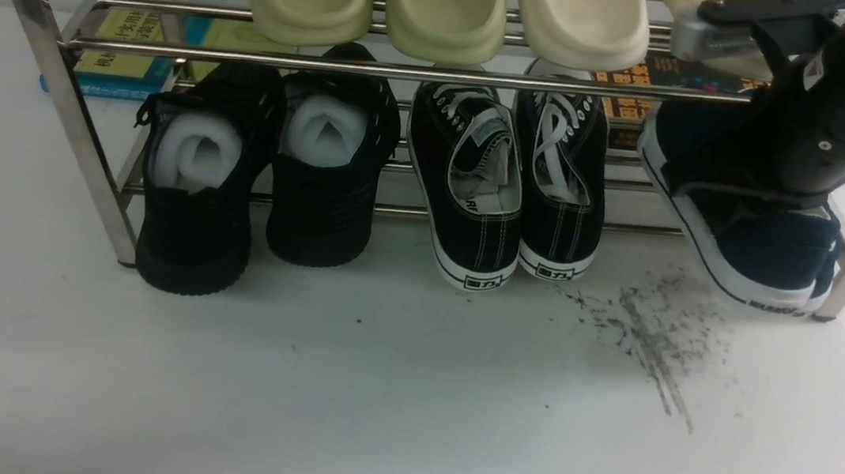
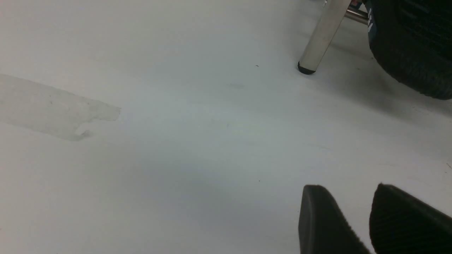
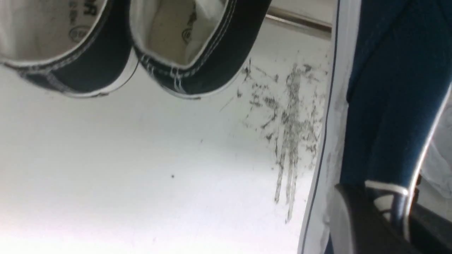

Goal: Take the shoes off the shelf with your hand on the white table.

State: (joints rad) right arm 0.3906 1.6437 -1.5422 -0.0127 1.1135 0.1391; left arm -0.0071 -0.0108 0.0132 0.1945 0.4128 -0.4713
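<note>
The navy-blue shoes (image 1: 755, 251) are at the lower tier of the steel shelf (image 1: 409, 71) at its right end, the front one lifted, heels over the white table (image 1: 373, 390). Only one shoe shows plainly. My black right arm (image 1: 843, 102) comes down into it and hides the gripper in the front view. In the right wrist view my right gripper (image 3: 399, 218) is shut on the navy shoe (image 3: 381, 106), its side wall pinched between one finger outside and one inside. My left gripper (image 2: 348, 192) hovers low over bare table, open and holding nothing.
Black lace-up sneakers (image 1: 508, 183) and all-black shoes with foam rolls (image 1: 263, 171) fill the rest of the lower tier. Cream slides (image 1: 441, 1) lie on the top tier, books (image 1: 125, 52) behind. Dark scuff marks (image 1: 649, 342) lie before the navy shoe. A shelf leg (image 2: 323, 35) stands near my left gripper.
</note>
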